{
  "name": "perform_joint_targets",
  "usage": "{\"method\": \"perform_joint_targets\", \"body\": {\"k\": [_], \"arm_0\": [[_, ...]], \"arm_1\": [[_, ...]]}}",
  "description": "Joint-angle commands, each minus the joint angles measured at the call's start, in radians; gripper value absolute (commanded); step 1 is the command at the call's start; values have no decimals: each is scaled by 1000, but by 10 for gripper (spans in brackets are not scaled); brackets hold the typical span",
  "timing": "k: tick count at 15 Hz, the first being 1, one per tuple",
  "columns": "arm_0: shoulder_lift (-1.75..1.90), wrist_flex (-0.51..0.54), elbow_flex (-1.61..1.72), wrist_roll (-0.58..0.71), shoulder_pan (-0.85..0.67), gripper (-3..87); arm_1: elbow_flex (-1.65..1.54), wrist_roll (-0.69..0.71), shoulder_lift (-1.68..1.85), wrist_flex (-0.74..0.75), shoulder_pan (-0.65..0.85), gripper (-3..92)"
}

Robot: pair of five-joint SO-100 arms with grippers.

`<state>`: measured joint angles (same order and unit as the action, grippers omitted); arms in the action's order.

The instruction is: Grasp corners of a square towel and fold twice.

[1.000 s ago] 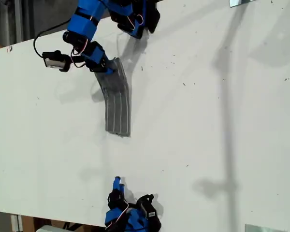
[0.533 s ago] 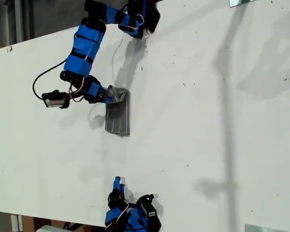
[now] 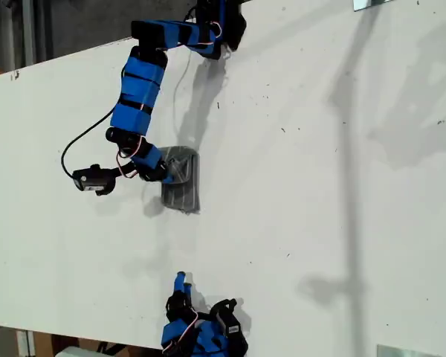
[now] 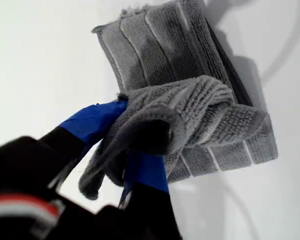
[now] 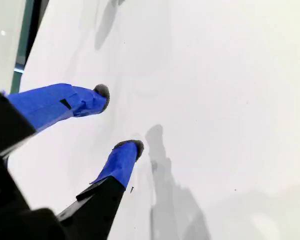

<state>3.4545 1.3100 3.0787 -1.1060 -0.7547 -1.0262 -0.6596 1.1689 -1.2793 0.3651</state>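
Jaws of my first gripper [image 4: 121,145] clamping towel [image 3: 182,181], now folded shorter

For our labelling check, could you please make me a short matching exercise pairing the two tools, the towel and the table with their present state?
Things:
1. my first gripper
2. my second gripper
3. the towel
4. the table

States:
A. open, holding nothing, above bare white surface
B. white, with small dark specks
C. shut on grey striped cloth
D. doubled over, one end lifted, the rest lying flat

Pairs: 1-C, 2-A, 3-D, 4-B
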Motion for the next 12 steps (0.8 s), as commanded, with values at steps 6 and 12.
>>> {"method": "perform_joint_targets", "body": {"k": [6,12], "arm_0": [[8,8,-5,-11,2,171],[8,6,-5,-9,2,171]], "arm_1": [[75,34,52,77,34,245],[-396,-71,658,63,-20,238]]}}
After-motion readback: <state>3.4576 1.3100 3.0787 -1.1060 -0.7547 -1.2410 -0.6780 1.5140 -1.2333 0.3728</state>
